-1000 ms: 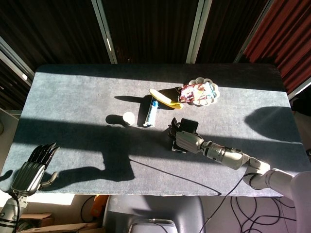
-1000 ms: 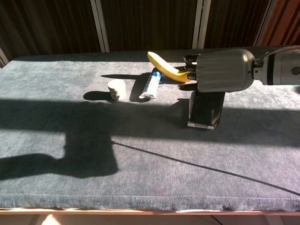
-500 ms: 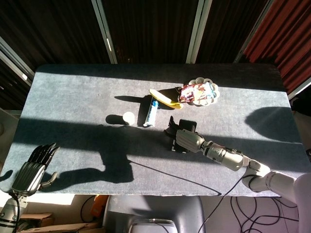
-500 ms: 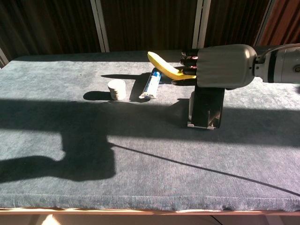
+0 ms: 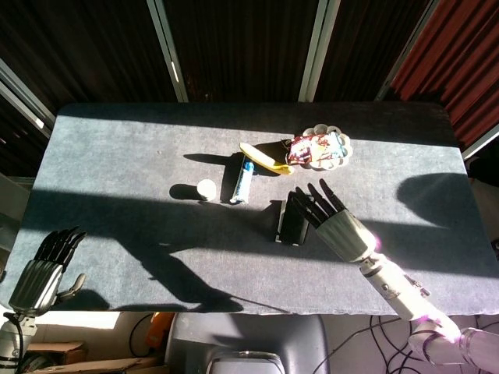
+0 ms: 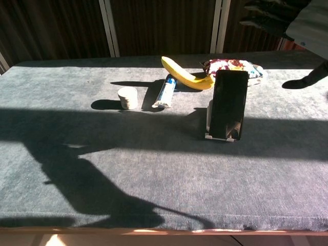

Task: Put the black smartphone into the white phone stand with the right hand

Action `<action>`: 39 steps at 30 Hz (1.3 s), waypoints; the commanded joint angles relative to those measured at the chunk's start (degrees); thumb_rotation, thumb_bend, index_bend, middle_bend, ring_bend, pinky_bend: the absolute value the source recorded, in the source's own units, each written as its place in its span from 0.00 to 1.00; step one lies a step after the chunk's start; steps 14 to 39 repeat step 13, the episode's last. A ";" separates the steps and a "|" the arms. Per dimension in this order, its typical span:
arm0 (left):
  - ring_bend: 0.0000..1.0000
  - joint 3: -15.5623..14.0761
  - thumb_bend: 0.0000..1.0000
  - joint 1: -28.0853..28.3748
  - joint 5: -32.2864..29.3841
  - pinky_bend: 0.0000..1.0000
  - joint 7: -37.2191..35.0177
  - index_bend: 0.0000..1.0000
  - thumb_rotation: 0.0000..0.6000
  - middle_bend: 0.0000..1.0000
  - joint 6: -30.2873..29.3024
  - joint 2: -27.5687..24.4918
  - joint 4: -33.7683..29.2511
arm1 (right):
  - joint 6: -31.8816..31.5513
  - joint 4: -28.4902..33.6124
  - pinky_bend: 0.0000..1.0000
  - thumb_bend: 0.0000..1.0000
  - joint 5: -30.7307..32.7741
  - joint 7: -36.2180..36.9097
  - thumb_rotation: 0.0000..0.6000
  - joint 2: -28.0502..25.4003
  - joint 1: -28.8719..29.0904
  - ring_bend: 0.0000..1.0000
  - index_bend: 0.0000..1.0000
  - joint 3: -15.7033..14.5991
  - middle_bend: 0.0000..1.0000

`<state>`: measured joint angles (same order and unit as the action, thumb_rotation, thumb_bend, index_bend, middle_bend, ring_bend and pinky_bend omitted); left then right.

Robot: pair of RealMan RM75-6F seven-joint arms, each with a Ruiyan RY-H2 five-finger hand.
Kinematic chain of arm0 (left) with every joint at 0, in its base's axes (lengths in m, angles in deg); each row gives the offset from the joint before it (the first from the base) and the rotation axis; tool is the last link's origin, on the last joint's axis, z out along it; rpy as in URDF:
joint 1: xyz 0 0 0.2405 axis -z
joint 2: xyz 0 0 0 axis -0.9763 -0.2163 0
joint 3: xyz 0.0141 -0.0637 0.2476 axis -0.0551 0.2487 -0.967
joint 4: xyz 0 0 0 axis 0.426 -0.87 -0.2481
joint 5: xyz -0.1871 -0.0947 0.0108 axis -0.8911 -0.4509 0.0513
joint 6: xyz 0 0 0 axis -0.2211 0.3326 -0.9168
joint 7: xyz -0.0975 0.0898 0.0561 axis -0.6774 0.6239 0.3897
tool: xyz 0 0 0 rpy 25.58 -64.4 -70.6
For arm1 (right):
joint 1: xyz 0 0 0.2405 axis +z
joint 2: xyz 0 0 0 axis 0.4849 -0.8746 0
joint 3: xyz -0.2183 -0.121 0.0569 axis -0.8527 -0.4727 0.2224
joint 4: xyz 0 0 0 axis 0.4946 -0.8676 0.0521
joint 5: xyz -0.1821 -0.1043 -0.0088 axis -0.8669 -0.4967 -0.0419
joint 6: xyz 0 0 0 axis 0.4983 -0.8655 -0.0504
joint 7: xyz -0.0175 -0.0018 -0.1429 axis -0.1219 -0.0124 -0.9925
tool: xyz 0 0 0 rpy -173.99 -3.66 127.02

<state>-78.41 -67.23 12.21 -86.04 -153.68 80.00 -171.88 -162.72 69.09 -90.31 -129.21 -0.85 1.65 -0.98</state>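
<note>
Your right hand (image 5: 337,222) hangs just beside the black smartphone (image 6: 227,104) with fingers spread, holding nothing. The phone stands upright in the white phone stand (image 6: 210,121). A careless brush while you move that hand could topple it. No writing is legible anywhere.
</note>
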 commanded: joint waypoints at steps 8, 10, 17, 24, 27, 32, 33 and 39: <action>0.00 0.79 0.39 -1.43 -0.28 0.04 3.88 0.00 1.00 0.00 -2.27 1.63 0.09 | -11.54 0.72 0.06 0.17 14.03 30.03 1.00 -3.58 -21.22 0.00 0.00 -3.56 0.00; 0.00 0.78 0.38 -1.54 -0.24 0.04 4.08 0.00 1.00 0.00 -2.36 1.62 -0.12 | -13.31 1.29 0.04 0.17 13.89 31.37 1.00 -3.84 -21.97 0.00 0.00 -2.23 0.00; 0.00 0.57 0.38 -1.69 0.10 0.04 4.24 0.00 1.00 0.00 -2.48 1.59 -0.22 | -13.77 2.04 0.03 0.17 13.07 32.23 1.00 -4.24 -22.75 0.00 0.00 -2.02 0.00; 0.00 0.57 0.38 -1.69 0.10 0.04 4.24 0.00 1.00 0.00 -2.48 1.59 -0.22 | -13.77 2.04 0.03 0.17 13.07 32.23 1.00 -4.24 -22.75 0.00 0.00 -2.02 0.00; 0.00 0.57 0.38 -1.69 0.10 0.04 4.24 0.00 1.00 0.00 -2.48 1.59 -0.22 | -13.77 2.04 0.03 0.17 13.07 32.23 1.00 -4.24 -22.75 0.00 0.00 -2.02 0.00; 0.00 0.57 0.38 -1.69 0.10 0.04 4.24 0.00 1.00 0.00 -2.48 1.59 -0.22 | -13.77 2.04 0.03 0.17 13.07 32.23 1.00 -4.24 -22.75 0.00 0.00 -2.02 0.00; 0.00 0.57 0.38 -1.69 0.10 0.04 4.24 0.00 1.00 0.00 -2.48 1.59 -0.22 | -13.77 2.04 0.03 0.17 13.07 32.23 1.00 -4.24 -22.75 0.00 0.00 -2.02 0.00; 0.00 0.57 0.38 -1.69 0.10 0.04 4.24 0.00 1.00 0.00 -2.48 1.59 -0.22 | -13.77 2.04 0.03 0.17 13.07 32.23 1.00 -4.24 -22.75 0.00 0.00 -2.02 0.00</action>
